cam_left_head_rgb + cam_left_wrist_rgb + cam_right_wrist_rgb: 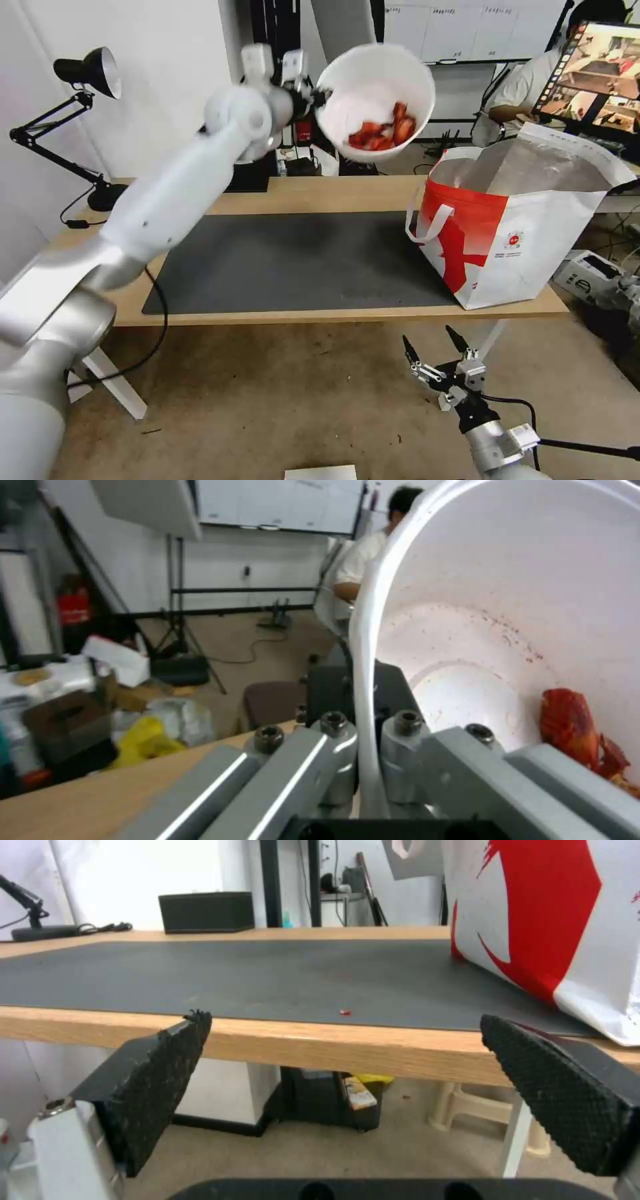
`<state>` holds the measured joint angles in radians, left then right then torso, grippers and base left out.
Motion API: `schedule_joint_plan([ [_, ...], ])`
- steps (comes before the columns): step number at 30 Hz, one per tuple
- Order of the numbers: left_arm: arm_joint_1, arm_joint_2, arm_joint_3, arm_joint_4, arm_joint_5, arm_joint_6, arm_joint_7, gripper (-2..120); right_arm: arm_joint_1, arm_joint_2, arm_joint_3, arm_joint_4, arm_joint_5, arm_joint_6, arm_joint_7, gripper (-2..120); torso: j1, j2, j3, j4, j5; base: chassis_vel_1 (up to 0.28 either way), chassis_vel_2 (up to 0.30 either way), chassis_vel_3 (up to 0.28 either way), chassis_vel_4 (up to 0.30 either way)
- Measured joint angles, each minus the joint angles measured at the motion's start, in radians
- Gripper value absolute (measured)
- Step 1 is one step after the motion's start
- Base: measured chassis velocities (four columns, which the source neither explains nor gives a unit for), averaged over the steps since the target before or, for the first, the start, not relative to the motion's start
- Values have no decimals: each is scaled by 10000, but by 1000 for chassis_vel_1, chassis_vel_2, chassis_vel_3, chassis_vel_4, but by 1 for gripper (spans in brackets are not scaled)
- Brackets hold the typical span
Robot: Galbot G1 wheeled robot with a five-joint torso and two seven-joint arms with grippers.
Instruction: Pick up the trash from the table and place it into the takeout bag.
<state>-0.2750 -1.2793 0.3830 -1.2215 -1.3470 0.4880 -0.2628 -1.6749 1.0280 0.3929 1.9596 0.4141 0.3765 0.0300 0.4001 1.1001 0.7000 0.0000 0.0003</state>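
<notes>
Bright, even room light, soft shadows under the long light-wood table (333,313), wrist views soft, head view bowing at its edges.

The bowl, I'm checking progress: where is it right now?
In the head view the bowl is held in the air by the left end effector, tilted, above the table's far edge and left of the bag.

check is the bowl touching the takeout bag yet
Apart: in the head view the bowl, held by the left end effector, hangs above and left of the takeout bag.

White-and-silver arms; right hand (437,347): black textured pads; left hand (367,760): grey links, hex screws.
</notes>
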Motion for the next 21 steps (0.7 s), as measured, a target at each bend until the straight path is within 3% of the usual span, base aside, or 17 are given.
schedule_joint_plan([
  [6,-110,-1608,320,895,38,-139,-372,0,0,0,0,0,0,0,0,100,0,-1,0,-2,1,0,0,0,0],
  [13,-30,-2856,222,1548,-62,-401,-784,0,0,0,0,0,0,0,1,100,0,-1,0,-3,1,0,0,0,0],
  [21,-39,-3223,603,1837,204,-1018,-841,0,0,0,0,0,0,0,0,100,-1,0,0,1,0,0,0,0,0],
])
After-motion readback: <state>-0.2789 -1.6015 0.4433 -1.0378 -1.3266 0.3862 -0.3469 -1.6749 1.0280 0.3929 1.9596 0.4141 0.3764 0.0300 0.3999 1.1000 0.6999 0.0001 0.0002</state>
